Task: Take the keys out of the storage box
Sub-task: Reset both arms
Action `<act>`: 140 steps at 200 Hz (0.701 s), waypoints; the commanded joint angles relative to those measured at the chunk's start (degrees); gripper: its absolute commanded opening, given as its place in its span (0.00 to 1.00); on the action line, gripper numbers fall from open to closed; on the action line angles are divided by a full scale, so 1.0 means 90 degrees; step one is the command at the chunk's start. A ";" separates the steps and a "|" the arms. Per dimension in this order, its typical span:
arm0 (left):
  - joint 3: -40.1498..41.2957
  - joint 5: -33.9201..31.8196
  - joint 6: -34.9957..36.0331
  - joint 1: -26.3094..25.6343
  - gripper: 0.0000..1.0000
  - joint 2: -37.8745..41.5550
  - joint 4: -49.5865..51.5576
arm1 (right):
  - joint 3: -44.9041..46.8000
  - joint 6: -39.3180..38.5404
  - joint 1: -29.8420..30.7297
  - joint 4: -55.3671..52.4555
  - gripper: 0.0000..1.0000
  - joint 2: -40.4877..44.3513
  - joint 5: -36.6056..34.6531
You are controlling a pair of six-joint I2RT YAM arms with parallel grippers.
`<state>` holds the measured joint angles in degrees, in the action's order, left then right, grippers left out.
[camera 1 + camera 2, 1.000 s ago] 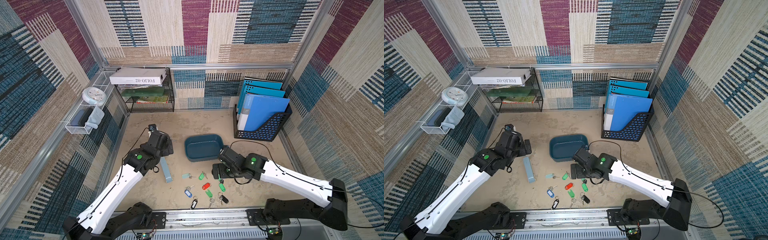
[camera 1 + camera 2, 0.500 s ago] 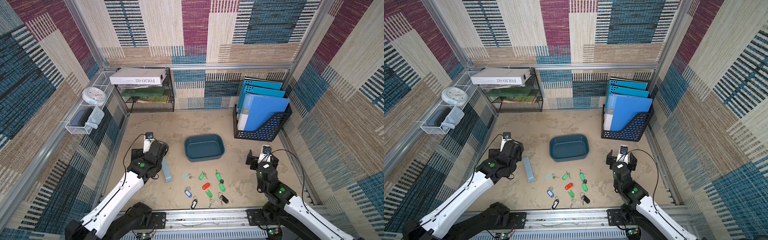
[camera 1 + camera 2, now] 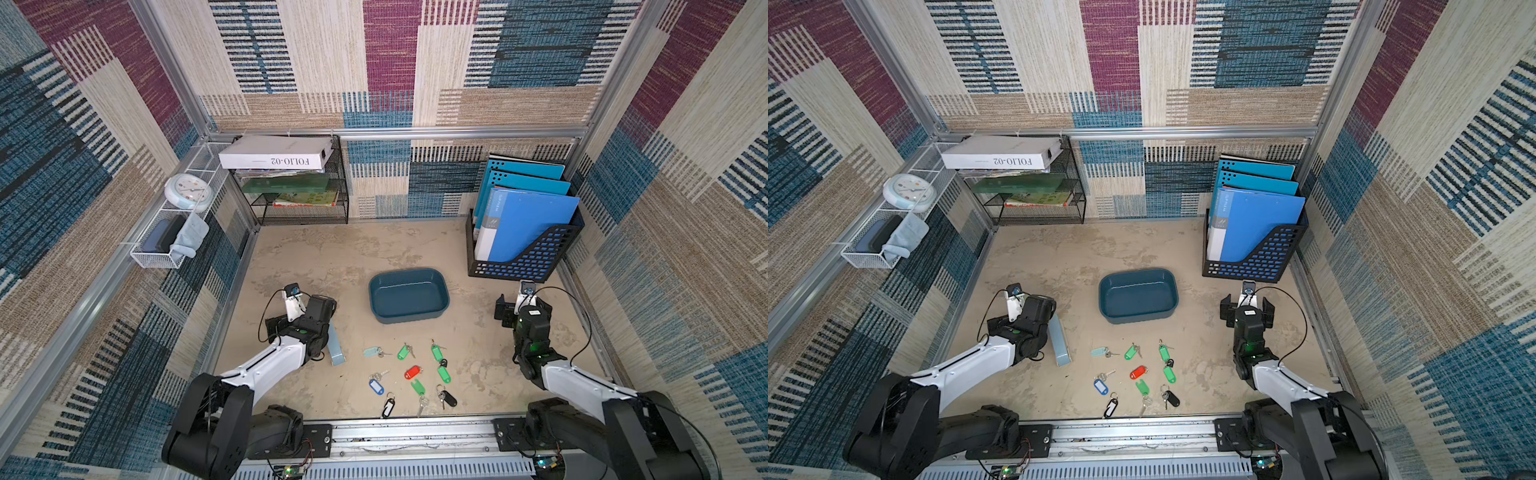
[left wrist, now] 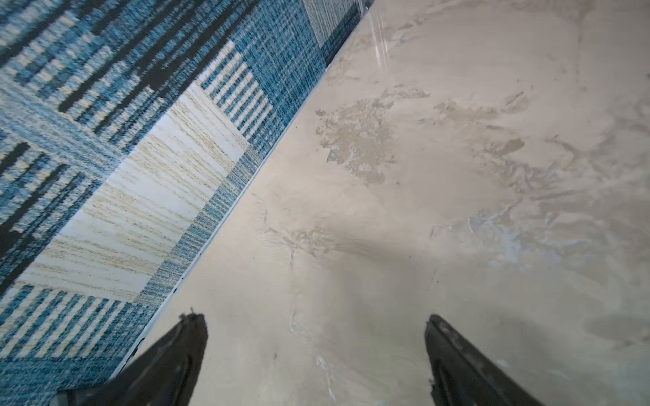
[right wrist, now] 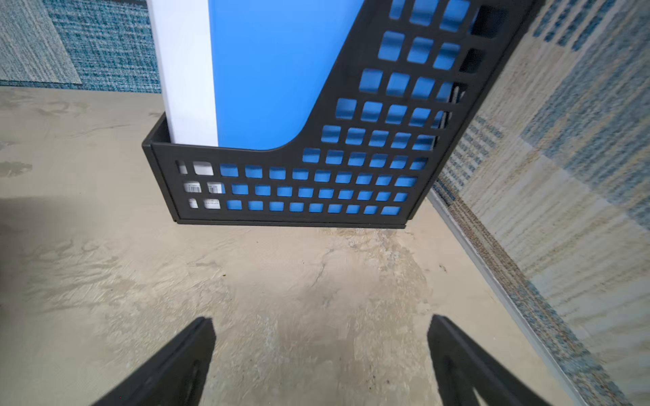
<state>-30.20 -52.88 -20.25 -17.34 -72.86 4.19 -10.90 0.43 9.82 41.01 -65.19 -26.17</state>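
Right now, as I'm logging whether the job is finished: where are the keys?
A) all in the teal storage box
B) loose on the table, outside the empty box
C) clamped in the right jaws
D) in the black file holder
B: in both top views the storage box shows only its bare floor, while the keys lie scattered on the table on the robot's side of it.

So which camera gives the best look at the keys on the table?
Both top views do: the keys lie spread on the table outside the empty storage box, all in frame. The left wrist view shows only bare table and wall; the right wrist view shows the black file holder, no keys.
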 commanded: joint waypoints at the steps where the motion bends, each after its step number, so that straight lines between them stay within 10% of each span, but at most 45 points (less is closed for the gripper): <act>1: 0.0093 0.0862 0.1121 0.0018 0.95 -0.0122 -0.1728 | -0.0063 -0.0254 -0.0237 0.1064 0.99 -0.0348 0.0880; 58: 0.0841 0.3339 0.2053 0.0926 0.99 -0.0181 -0.4183 | -0.0351 -0.0442 -0.0993 0.1966 0.99 -0.1211 0.1938; 85: 0.0428 0.3738 0.2004 0.1282 1.00 -0.0527 -0.3807 | -0.1072 -0.0632 -0.1094 0.1116 0.99 -0.1722 0.2764; 115: 0.1041 0.3820 0.2233 0.1361 0.99 -0.1532 -0.6126 | -0.0843 -0.0520 -0.1101 0.1533 0.99 -0.1626 0.3050; 140: 0.0590 0.4419 0.2220 0.1487 1.00 -0.1444 -0.5057 | -0.0744 -0.0575 -0.1101 0.1647 0.99 -0.1555 0.3182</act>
<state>-22.39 -19.00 -2.52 -4.97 -85.32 -41.85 -18.24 -4.08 -0.05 52.51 -79.79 -0.73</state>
